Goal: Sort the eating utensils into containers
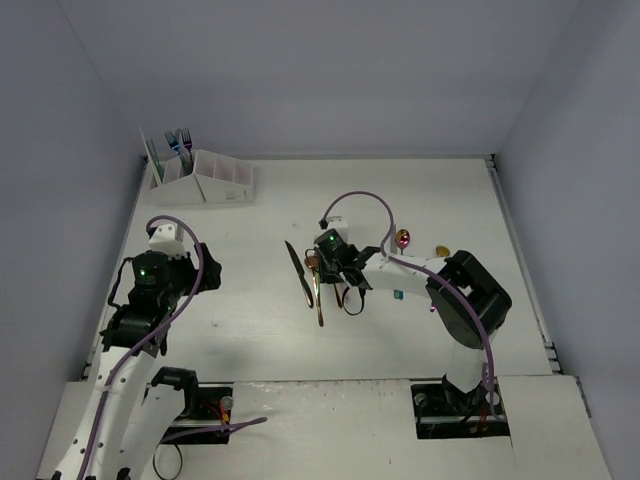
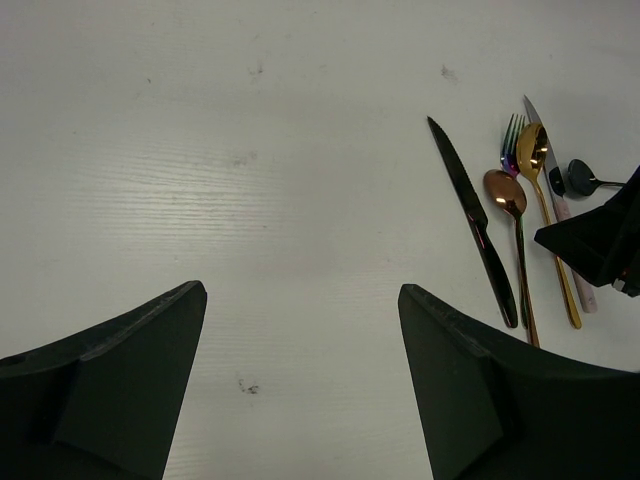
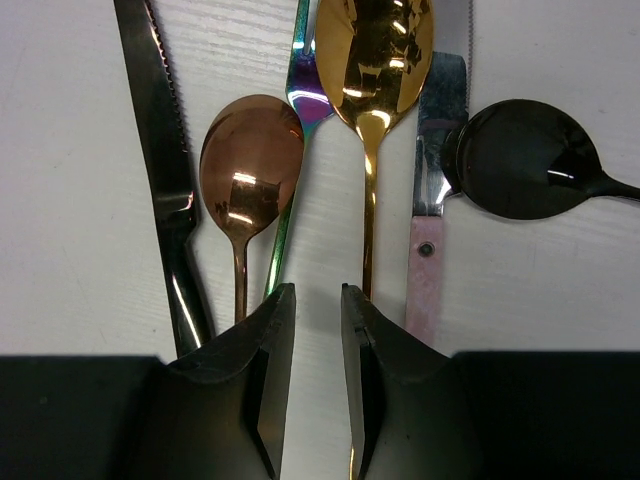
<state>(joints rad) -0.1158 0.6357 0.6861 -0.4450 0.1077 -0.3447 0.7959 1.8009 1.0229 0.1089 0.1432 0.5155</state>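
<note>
Right fingers (image 3: 260, 370) stand nearly together, tips between the copper spoon (image 3: 250, 165) and gold spoon (image 3: 375, 50) handles; whether they grip anything I cannot tell. Left fingers (image 2: 120, 380) spread wide above the table (image 2: 250, 150). Utensils (image 1: 298, 270) lie mid-table; the rack (image 1: 215, 180) sits at 11 o'clock, forks (image 1: 180, 145) inside.

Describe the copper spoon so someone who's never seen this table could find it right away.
On the white table, find the row of utensils lying beneath the right gripper near the middle. The copper spoon lies between the black knife and the iridescent fork; it alone has a reddish-brown bowl, unlike the gold spoon and the black spoon.
</note>
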